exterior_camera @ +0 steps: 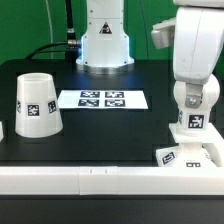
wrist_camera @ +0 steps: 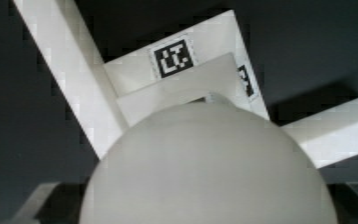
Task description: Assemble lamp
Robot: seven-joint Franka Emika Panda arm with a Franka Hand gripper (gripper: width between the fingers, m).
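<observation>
My gripper (exterior_camera: 194,92) is at the exterior view's right, shut on the white bulb (exterior_camera: 196,122), which it holds upright with its tagged stem pointing down. The bulb's lower end is right over the flat white base (exterior_camera: 172,157) near the table's front edge; I cannot tell whether they touch. In the wrist view the bulb's round head (wrist_camera: 194,150) fills the space between my gripper's (wrist_camera: 194,207) dark fingers (wrist_camera: 43,205), with the tagged base (wrist_camera: 179,62) beyond it. The white tapered shade (exterior_camera: 37,103) stands mouth down at the exterior view's left, apart from the gripper.
The marker board (exterior_camera: 101,99) lies flat in the middle of the black table. The robot's white pedestal (exterior_camera: 104,40) stands at the back. A white rail (exterior_camera: 60,180) runs along the table's front edge, and it also shows in the wrist view (wrist_camera: 69,70) beside the base.
</observation>
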